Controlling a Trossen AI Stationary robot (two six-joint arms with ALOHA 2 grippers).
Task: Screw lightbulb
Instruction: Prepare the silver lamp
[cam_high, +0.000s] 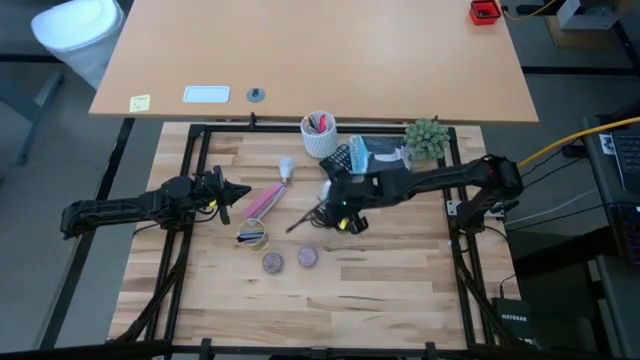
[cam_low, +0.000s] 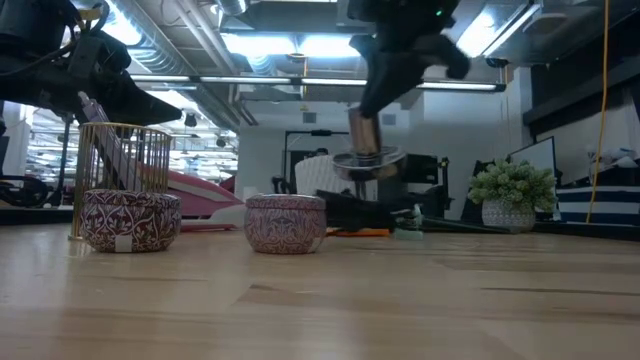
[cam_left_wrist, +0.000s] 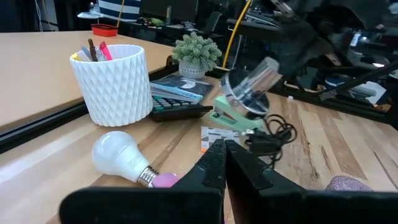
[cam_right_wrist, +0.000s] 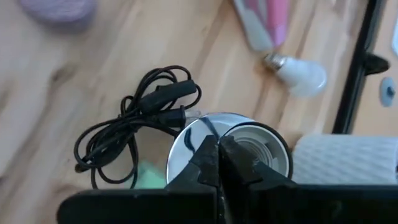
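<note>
The lightbulb (cam_high: 287, 167) lies on its side on the wooden table (cam_high: 380, 290), toward the far side, left of centre. In the left wrist view the lightbulb (cam_left_wrist: 122, 157) shows its white globe and silvery screw base, the base touching a pink object (cam_left_wrist: 163, 181). It sits just near of the white patterned cup (cam_high: 320, 134), which holds pens. No gripper touches it.

The right gripper (cam_high: 335, 208) is near the table's centre, to the right of the lightbulb. Its fingers are clenched on the rim of a lamp socket (cam_right_wrist: 245, 149), a silvery and white cylinder with an open mouth. In the low view the socket (cam_low: 366, 150) hangs clear above the table. A coiled black cord (cam_right_wrist: 134, 127) lies on the wood beside it.

The left gripper (cam_high: 232, 190) is on the left, near the pink object and apart from the lightbulb. Its fingers are pressed together, holding nothing.

Two purple discs (cam_high: 290, 260) lie nearer the front edge, side by side. A gold wire basket (cam_low: 122, 170) stands left of them. A small potted plant (cam_high: 427, 138) stands at the far right.
</note>
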